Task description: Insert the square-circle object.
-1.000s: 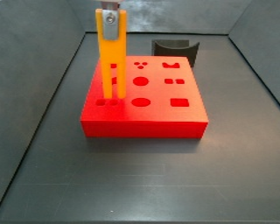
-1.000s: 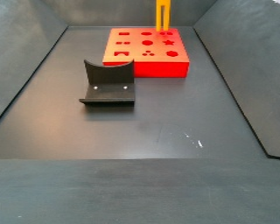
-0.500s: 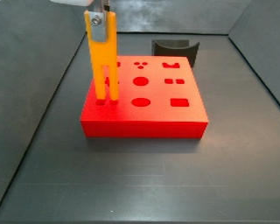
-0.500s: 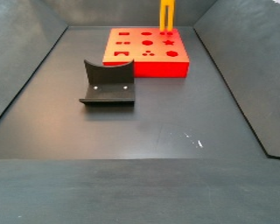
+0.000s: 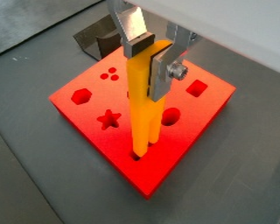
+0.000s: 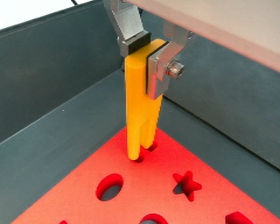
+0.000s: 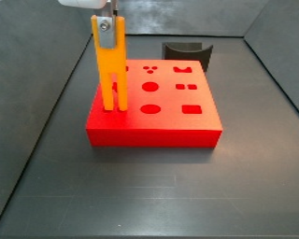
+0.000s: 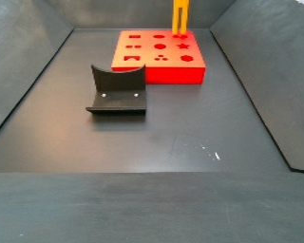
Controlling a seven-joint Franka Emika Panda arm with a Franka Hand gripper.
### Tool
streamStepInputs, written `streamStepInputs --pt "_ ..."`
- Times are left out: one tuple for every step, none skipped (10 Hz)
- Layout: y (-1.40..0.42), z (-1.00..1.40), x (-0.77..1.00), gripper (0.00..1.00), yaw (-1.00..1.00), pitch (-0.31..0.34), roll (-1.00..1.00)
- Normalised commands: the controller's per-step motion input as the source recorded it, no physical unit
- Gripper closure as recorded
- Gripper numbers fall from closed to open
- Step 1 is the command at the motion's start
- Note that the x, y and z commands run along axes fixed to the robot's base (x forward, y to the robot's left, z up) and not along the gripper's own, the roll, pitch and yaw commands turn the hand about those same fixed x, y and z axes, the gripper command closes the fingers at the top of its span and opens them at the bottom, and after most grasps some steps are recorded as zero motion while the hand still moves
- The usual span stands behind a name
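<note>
The square-circle object is a slim orange-yellow bar held upright with its forked end down. My gripper is shut on its top end. The two prongs meet the top of the red block at the small holes near its front left corner; how deep they sit I cannot tell. In both wrist views the silver fingers clamp the bar from both sides, and the bar reaches down to the red block. In a side view the bar stands at the far edge of the red block.
The red block has several other shaped holes: star, circles, squares. The dark fixture stands on the floor apart from the block, and also shows in a side view and a wrist view. Grey sloping walls enclose the floor.
The gripper with the bar has shifted slightly left over the red block at its front left corner; the prongs are still at the small holes.
</note>
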Motion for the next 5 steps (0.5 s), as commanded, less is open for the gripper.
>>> streamStepInputs --pt "0.12 -0.01 -0.07 1.0 0.0 -0.116 -0.02" --pt "0.07 0.0 -0.07 1.0 0.0 -0.099 0.0" --pt "0.0 -0.02 0.0 1.0 0.0 -0.116 -0.04" --pt "0.0 -0.08 0.0 1.0 0.0 -0.13 -0.07" --pt "0.0 -0.09 0.0 1.0 0.01 -0.124 -0.09"
